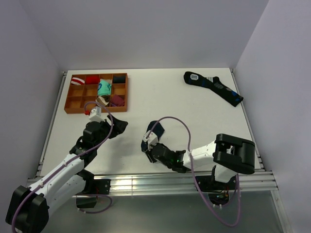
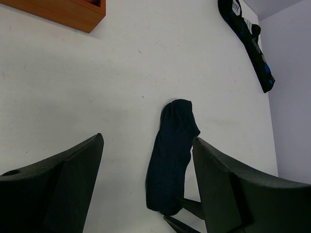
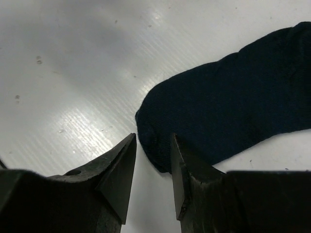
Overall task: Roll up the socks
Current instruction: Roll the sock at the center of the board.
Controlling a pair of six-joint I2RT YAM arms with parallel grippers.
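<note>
Tray: the orange tray (image 1: 67,99) stands at the far left and has no part in this step.
Left gripper: the left gripper (image 2: 148,140) has its jaws wide and holds nothing; I think it should press the fabric down so it cannot slide.
Socks: the socks (image 2: 172,160) lie flat near the table's middle, between the two grippers.
Right gripper: the right gripper (image 3: 153,141) has its jaws narrow, at the socks' near end but not pinching; it should take both layers, then turn tightly.
Long sock: the long sock (image 1: 214,87) lies far right; leave it.
</note>
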